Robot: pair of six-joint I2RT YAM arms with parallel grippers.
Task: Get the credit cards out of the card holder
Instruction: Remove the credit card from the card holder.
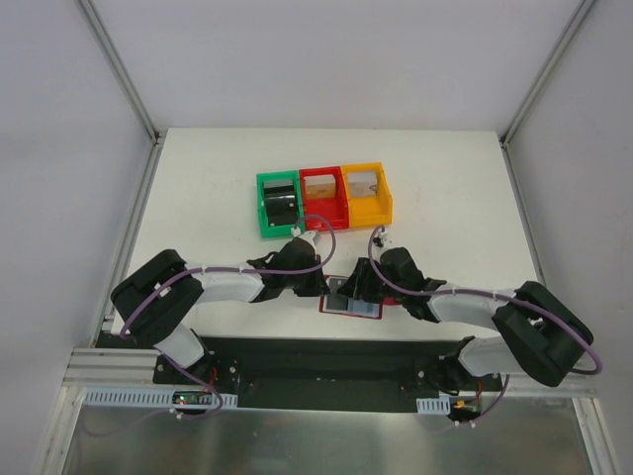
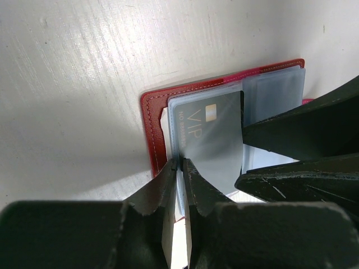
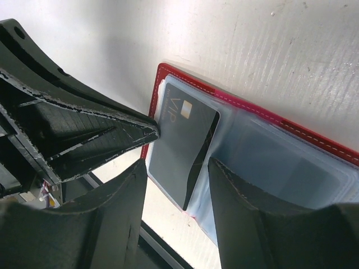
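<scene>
Left claw (image 2: 179,168): pressed together, pinching a thin pale sleeve edge at the 9 o'clock end of the card holder (image 2: 150,120), seen from above. I judge that it is pinning the wallet for you.
Card holder: lies open and flat on the table (image 1: 445,198) between both claws, with its long axis running 9 to 3 o'clock in the top view.
Credit card (image 2: 210,140): a grey VIP card in the holder's left half. In the right wrist view its long axis runs 12 to 6 o'clock and its dark free edge faces 3.
Right claw (image 3: 179,162): spread, with one finger on each side of the card's lower end. You cannot tell whether it touches the card.
Nearer arm: both are at the wallet, and only your right is free to take the card.
Surface: plain white tabletop, and the sleeves look slick.
Room: the bins (image 1: 321,198) sit well apart at 12 o'clock. The left fingertip crowds the card's 9 o'clock side.
</scene>
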